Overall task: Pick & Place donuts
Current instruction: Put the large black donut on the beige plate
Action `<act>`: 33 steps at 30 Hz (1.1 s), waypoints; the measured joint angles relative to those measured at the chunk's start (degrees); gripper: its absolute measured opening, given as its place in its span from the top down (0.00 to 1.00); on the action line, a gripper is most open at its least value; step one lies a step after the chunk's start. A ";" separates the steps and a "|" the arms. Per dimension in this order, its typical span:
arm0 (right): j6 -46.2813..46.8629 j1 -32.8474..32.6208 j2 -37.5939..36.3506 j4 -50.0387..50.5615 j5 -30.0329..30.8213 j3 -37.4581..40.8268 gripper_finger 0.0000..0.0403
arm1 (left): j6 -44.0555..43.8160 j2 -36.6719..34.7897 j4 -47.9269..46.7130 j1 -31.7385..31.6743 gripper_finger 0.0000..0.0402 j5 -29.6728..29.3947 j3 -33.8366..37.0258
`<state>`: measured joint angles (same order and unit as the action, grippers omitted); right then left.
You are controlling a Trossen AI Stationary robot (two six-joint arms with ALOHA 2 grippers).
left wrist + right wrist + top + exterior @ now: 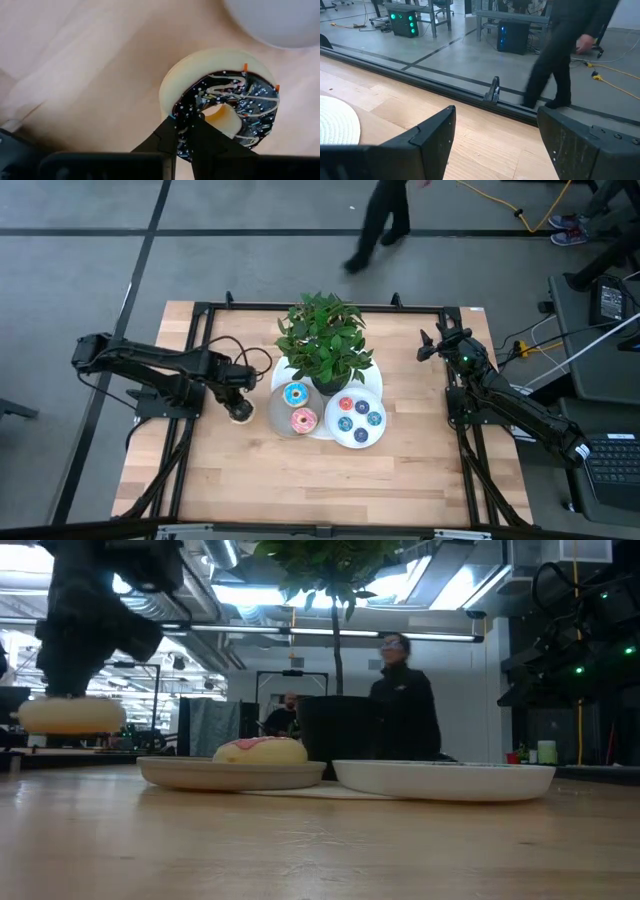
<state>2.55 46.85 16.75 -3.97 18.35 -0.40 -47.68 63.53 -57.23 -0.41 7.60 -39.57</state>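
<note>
A chocolate-iced donut [220, 100] with sprinkles hangs just above the table's left half, with my left gripper [192, 131] shut on it; the low view shows the same donut [70, 716] off the wood. To its right, a grey plate [275, 412] carries a blue donut [296, 393] and a pink donut [303, 420]. A white plate [352, 440] beside it holds several mini donuts [358, 418]. My right gripper [495, 145] waits open at the far right [432, 346], with nothing between its fingers. My left gripper pinches one side of the donut's ring [186, 114] between its two fingers, one at the outer rim and one at the edge of the hole. The fingers come from above, pointing down. The donut hangs below them, clear of the table, iced side up.
A potted plant [325, 340] stands at the far middle, its leaves over both plates' far rims. A black frame [200, 310] borders the table. Bare wood lies in front of the plates. People stand and walk [402, 700] in the room beyond.
</note>
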 joint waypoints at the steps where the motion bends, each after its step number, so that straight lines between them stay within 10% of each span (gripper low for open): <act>1: 0.00 0.00 0.00 0.02 0.00 0.00 0.31 | -0.38 0.00 0.00 0.91 0.93 0.05 -0.61; 33: 0.02 0.00 -0.02 0.00 0.00 0.00 0.31 | -31.20 8.74 0.67 38.60 0.94 -3.48 -5.81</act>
<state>2.57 46.85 16.73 -3.96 18.35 -0.40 -78.88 72.27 -56.56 38.19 4.12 -45.39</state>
